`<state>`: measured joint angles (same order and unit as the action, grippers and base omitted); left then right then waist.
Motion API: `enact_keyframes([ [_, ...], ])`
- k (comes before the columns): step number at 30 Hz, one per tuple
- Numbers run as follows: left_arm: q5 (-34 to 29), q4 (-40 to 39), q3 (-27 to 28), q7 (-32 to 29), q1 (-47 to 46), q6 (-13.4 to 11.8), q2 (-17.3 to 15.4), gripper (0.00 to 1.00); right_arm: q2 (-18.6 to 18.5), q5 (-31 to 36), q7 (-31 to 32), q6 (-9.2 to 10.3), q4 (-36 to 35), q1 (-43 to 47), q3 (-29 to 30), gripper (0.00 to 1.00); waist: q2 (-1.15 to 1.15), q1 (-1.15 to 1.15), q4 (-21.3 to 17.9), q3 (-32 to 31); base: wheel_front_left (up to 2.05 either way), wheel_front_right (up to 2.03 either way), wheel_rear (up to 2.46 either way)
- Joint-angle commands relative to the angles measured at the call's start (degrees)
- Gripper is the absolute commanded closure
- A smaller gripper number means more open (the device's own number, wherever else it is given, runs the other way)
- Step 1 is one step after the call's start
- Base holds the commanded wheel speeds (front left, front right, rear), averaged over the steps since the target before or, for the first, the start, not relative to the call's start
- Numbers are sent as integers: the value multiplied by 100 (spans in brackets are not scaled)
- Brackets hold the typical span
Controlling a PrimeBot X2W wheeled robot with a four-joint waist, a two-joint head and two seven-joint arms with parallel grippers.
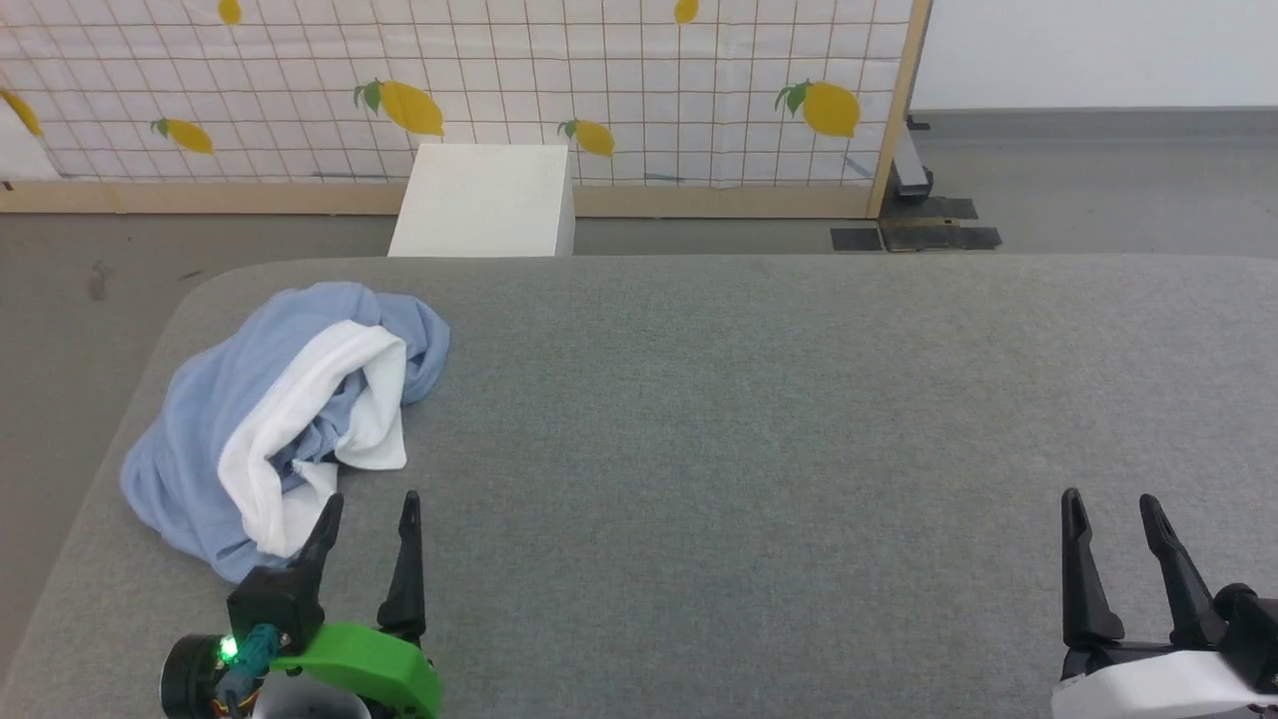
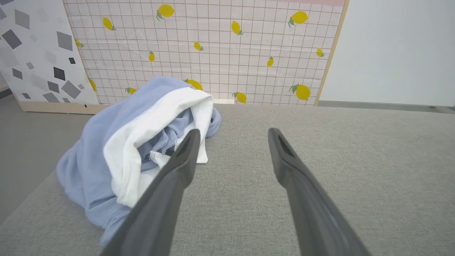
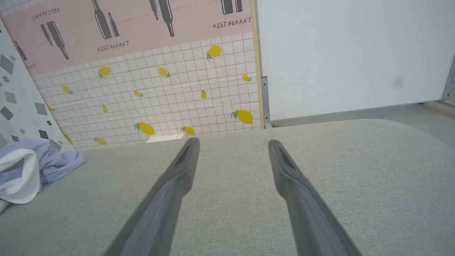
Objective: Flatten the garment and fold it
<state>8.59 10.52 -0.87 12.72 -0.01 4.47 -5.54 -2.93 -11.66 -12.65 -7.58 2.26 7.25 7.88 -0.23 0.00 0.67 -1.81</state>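
Hovering with both grippers spread and empty over the grey felt table (image 1: 759, 399); my left gripper (image 1: 369, 514) sits just beside the crumpled light blue polo shirt (image 1: 215, 419), not yet placed to seize it; my right gripper (image 1: 1110, 509) waits well apart.

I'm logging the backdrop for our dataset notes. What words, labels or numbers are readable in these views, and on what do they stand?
"RESTAURANT": dark capitals on the pink wall panel, beside bottle drawings. It is repeated several times, and one copy at the top left is upside down.
"ANT": a cut-off copy at that panel's left edge.
garment: crumpled, no writing visible.
lemon-print panel: no text.
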Motion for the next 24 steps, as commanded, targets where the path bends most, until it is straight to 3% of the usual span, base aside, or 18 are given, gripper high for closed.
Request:
enact_keyframes([
  [1, 28, 31, 6, 69, 26, 22, -62, 0, 5, -49, -75, 8, 21, 57, 40, 0, 21, 0, 67, 7, 0, 0, 0],
  [6, 67, 68, 18, 126, -2, -2, -82, 0, 5, -30, -132, 8, 47, 47, 48, 0, 22, 0, 327, -10, 0, 0, 0],
  [24, 209, 163, 40, 209, 14, -75, -223, 0, 5, -27, -235, 9, 183, -41, -304, 0, 23, 0, 1840, -11, 0, 0, 0],
])
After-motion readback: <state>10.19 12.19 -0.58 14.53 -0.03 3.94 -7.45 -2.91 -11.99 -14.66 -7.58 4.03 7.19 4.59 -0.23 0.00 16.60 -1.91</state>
